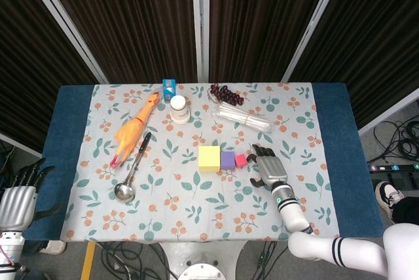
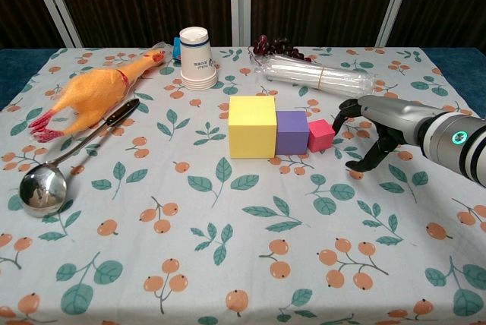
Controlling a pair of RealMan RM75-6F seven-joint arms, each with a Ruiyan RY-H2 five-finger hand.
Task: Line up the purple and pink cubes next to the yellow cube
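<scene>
Three cubes sit touching in one row at the middle of our table [image 2: 456,59]: the yellow cube [image 2: 251,126] on the left, the purple cube [image 2: 291,132] next, the small pink cube [image 2: 320,135] on the right. Our right hand [image 2: 370,134] rests just right of the pink cube, fingers spread and curled down, holding nothing. Our left hand [image 1: 18,196] hangs off the near-left corner, fingers apart.

You are seeing three cubes sitting in a touching row mid-table: large cube [image 2: 251,126] leftmost, middle cube [image 2: 291,131] next, small cube [image 2: 321,134] rightmost. Your right hand [image 2: 370,129] is hovering just right of it. Cup stack [image 2: 197,58] is standing behind.
</scene>
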